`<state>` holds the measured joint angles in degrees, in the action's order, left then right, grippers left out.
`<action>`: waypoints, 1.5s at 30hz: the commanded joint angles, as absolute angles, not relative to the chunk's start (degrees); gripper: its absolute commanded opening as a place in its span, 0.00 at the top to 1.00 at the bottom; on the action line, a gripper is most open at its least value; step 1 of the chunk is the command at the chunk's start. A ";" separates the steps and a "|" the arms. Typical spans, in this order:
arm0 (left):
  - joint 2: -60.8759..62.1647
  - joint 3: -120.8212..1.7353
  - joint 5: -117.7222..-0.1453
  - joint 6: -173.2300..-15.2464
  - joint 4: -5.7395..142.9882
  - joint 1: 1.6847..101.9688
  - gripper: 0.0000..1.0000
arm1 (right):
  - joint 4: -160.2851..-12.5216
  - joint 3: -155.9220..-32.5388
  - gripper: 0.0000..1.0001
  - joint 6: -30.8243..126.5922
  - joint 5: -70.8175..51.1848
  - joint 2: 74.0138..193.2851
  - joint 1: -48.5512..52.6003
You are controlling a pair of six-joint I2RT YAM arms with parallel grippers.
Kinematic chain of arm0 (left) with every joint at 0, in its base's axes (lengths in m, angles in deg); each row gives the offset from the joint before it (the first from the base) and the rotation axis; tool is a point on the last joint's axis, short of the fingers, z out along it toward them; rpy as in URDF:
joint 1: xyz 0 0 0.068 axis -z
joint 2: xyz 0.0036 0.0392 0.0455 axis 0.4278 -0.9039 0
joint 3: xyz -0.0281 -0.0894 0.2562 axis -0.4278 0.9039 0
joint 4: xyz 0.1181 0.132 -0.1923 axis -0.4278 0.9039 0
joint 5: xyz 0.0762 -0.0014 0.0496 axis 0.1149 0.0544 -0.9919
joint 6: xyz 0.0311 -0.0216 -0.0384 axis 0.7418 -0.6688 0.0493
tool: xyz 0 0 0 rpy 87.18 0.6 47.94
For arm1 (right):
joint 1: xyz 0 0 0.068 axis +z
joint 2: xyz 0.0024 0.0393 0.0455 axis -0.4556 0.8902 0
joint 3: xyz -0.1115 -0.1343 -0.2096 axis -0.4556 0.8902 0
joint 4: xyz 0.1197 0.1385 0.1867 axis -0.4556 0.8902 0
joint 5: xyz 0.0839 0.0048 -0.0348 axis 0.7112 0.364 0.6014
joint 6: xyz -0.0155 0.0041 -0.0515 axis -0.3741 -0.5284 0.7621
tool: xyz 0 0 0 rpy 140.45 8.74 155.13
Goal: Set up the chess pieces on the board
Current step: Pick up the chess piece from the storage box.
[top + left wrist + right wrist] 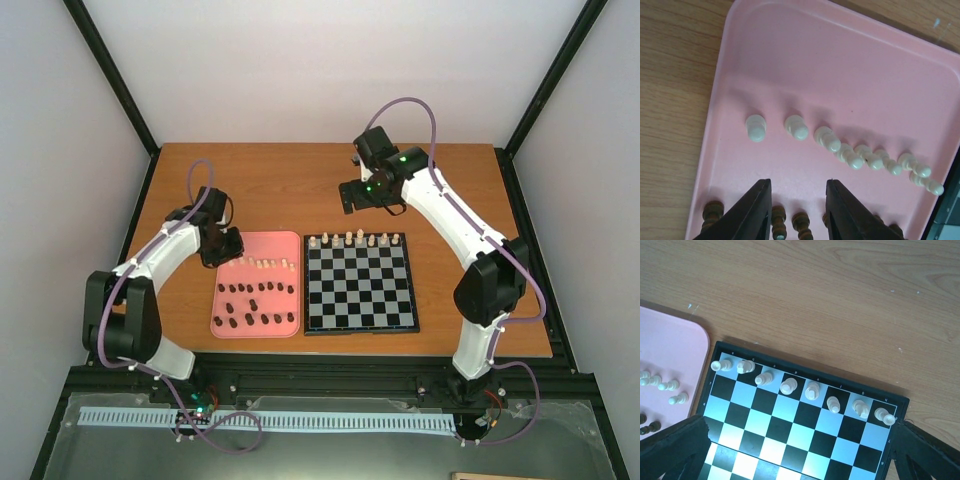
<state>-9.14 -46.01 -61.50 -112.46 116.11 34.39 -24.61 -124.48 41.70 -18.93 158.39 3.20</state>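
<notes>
Cream pieces (799,127) on tray (840,65): tiny, light, hard, probably slippery; best pinched mid-stem. Left jaws over tray, part-open, empty; right jaws right of tray, wide, empty.

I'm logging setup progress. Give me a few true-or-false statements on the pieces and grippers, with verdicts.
1. Eight cream pieces stand in one edge row of the board. True.
2. Some dark pieces stand on the board. False: all of them are in the tray.
3. Other cream pieces lie in the tray. True.
4. The right gripper holds a cream piece. False: it is wide open and empty.
5. The left gripper is over the tray. True.
</notes>
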 commanded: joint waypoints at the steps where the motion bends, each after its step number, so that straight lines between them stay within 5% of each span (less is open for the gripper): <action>1: -10.75 -46.32 -64.12 -115.34 114.27 34.38 0.68 | -23.75 -123.80 0.01 41.51 -18.79 158.48 3.40; 40: -21.95 -48.45 -69.72 -118.38 110.83 33.15 0.73 | -21.98 -126.45 0.01 44.48 -18.65 162.57 3.29; 45: -21.83 -49.12 -70.65 -117.46 111.26 33.06 0.83 | -21.98 -126.79 0.01 44.29 -18.28 163.13 3.31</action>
<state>-21.73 -46.55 -69.24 -118.47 111.90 33.67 -22.40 -125.03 43.98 -18.60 161.80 3.20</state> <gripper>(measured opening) 0.192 0.995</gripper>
